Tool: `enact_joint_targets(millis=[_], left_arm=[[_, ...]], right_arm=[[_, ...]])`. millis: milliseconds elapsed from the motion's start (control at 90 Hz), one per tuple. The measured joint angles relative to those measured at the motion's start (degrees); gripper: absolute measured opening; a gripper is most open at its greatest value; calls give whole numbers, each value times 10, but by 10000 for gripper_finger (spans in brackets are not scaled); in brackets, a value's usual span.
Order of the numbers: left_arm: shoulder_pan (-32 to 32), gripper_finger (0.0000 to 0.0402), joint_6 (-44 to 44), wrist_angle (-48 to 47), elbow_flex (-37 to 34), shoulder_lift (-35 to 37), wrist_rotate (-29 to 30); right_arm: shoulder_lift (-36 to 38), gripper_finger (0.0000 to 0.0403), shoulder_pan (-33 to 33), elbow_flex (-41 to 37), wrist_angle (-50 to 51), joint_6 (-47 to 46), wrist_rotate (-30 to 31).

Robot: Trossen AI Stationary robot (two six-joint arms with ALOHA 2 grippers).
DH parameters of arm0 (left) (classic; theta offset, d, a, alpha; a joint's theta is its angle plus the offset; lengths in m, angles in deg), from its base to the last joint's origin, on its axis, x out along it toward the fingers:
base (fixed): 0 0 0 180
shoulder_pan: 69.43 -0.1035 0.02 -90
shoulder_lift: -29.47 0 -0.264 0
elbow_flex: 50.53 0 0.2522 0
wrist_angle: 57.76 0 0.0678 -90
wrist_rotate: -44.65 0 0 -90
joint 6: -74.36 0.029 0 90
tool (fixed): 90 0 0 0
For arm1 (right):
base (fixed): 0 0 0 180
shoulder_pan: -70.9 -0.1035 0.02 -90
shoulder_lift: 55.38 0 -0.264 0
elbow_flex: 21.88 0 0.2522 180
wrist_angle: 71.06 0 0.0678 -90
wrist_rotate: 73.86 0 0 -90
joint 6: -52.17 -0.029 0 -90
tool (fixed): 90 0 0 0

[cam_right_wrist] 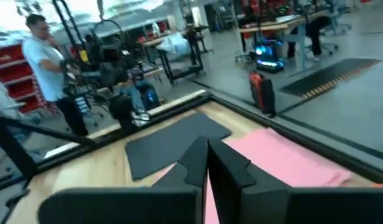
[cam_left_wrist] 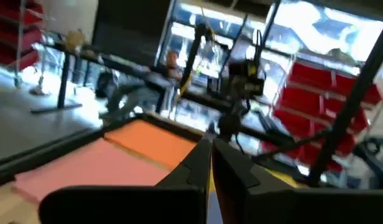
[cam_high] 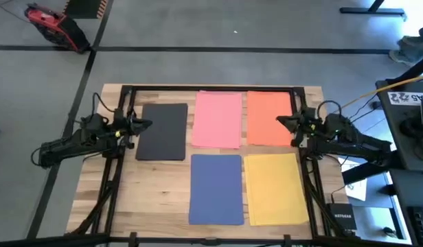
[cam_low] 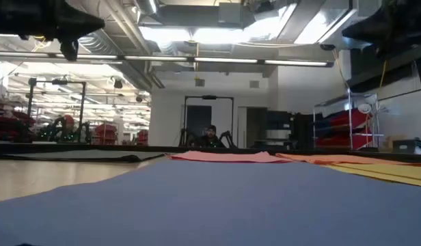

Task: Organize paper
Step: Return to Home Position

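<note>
As far as I can judge, the sorting is finished. The paper lies on the bench (cam_high: 156, 199) in five single-colour patches, and none overlaps another.

In the high view they sit like this:
- The black paper (cam_high: 162, 132) is at the upper left.
- The pink paper (cam_high: 218, 120) is at the upper middle.
- The orange paper (cam_high: 268, 118) is just beside the pink, at the upper right.
- The blue paper (cam_high: 216, 189) is at the lower middle.
- The yellow paper (cam_high: 276, 188) is beside the blue, at the lower right.

Narrow strips of bare wood separate the patches. No stray sheet shows anywhere on the bench. What seems left is only for the arms to park.

The left end effector (cam_high: 144, 125) hangs above the bench at the black paper's left edge. The right end effector (cam_high: 280, 122) hangs over the orange paper's right edge. In each wrist view the two dark fingers are drawn together to a thin slit with nothing between them, so both end effectors are closed and empty.

The sheets are thin, matte, plain rectangles with no gloss or print. In the low view they lie almost flush with the surface, and the pink and orange show only as slim edges beyond the blue. I cannot tell how many sheets each patch holds. The bench is pale wooden planking with visible grain, bounded by a black metal frame (cam_high: 211, 87).
</note>
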Motion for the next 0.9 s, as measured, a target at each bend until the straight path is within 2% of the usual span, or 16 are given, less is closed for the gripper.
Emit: enact_joint_targets(millis=[244,444,711,800,900], left_arm=[[60,0,23,82,-68,0,63],[101,0,42,71,-86,0,73],[138,0,19,77,-121,-6,131],[146,0,36,81,-121,-4,158],[149,0,41,80,-121,-5,162]], right_arm=[[-6,0,0,-105,-136,-1,-7],[-5,0,0,-120,-146,4,-30],[-1,0,0,-176,-199,-9,-71],[3,0,0,-185,-181,-19,-74],[3,0,0,-185,-178,-18,-75]])
